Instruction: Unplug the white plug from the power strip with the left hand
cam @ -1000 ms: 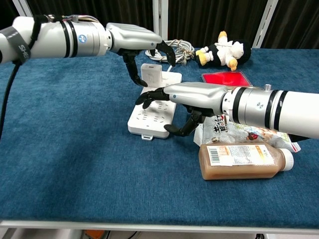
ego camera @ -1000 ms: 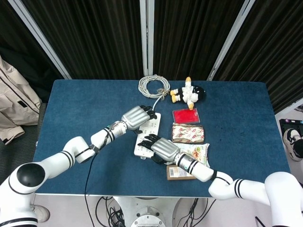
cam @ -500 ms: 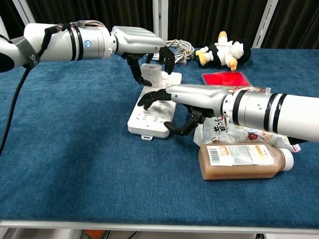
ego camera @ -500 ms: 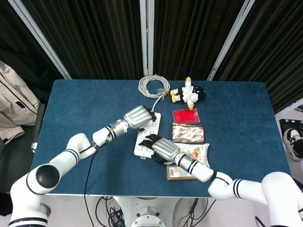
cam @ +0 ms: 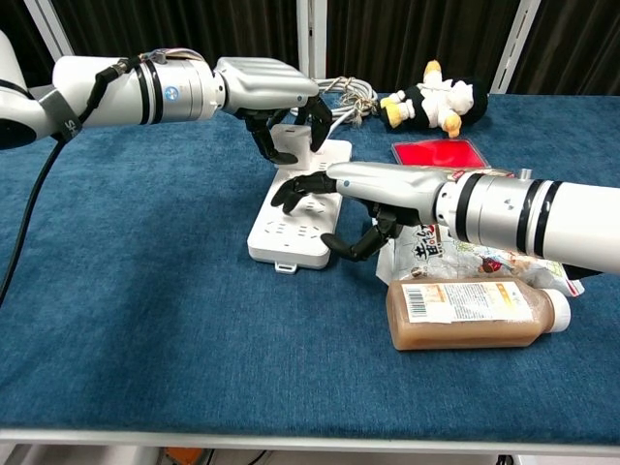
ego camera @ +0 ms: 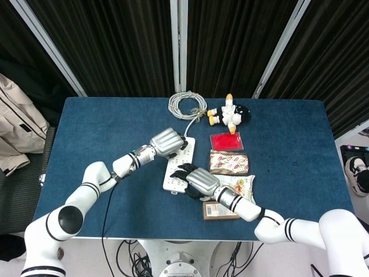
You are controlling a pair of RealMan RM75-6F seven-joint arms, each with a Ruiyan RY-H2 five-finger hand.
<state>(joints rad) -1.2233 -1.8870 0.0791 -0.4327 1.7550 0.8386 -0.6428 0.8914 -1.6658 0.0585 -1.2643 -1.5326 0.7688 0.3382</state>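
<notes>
The white plug sat in the far end of the power strip, and the left hand gripped it, fingers curled around both sides. The right hand pressed down on the strip's middle, fingers spread, holding nothing. Just beside the strip lay a brown bottle.

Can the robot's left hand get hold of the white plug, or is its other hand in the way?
Probably yes. The left hand is already down over the white plug, fingers curled around it. The right hand presses the power strip nearer its front end, clear of the plug.
</notes>
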